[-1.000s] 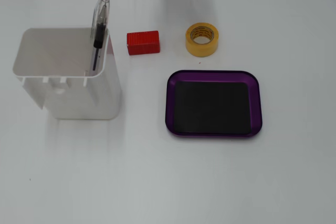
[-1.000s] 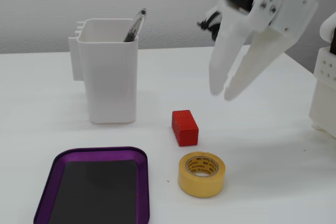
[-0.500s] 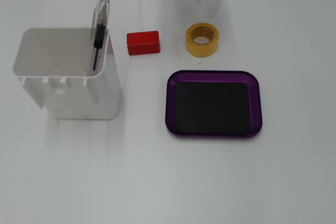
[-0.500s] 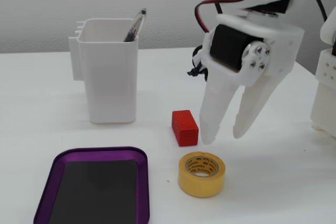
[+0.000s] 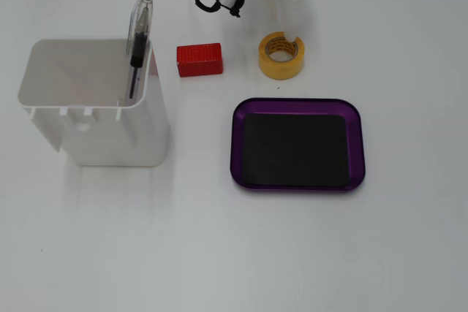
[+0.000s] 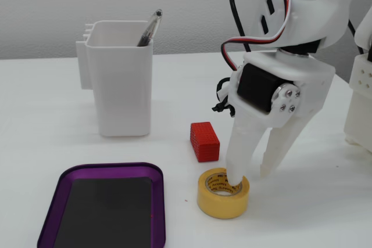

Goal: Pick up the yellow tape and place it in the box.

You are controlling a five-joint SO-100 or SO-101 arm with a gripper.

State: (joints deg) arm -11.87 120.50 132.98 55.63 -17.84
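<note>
**Jaws spread over the yellow tape, one finger in its core**

There is one of each thing on the white tabletop (image 5: pixel 219 253): one yellow tape (image 5: pixel 281 56), one box (image 5: pixel 297 145), one red ribbed block (image 5: pixel 199 59), one tall white container (image 5: pixel 95 104) and one pen (image 5: pixel 139 38) standing in that container. One arm carries one gripper (image 6: pixel 251 175).

Taking the box as landmark: in the fixed view from above, the yellow tape lies flat on the tabletop just above the box's upper edge, apart from it. The red block sits above and to the left of the box, and the white container stands well to the box's left. In the fixed view from the side, the yellow tape (image 6: pixel 223 193) rests to the right of the box (image 6: pixel 104 208), with the red block (image 6: pixel 204 141) behind it.

From above, the arm is cut off by the top edge and its white fingers blur against the tabletop, so the gripper is hard to make out there. From the side, the box runs off the bottom edge, and the print inside the tape's core is too small to read.

The jaws stand moderately open. The left finger (image 6: pixel 239 149), as the side view shows it, reaches down into the tape's hollow core, and the other finger comes down outside the roll at its right. Whether either finger presses on the tape's wall I cannot tell; the roll sits on the tabletop, not gripped.
</note>
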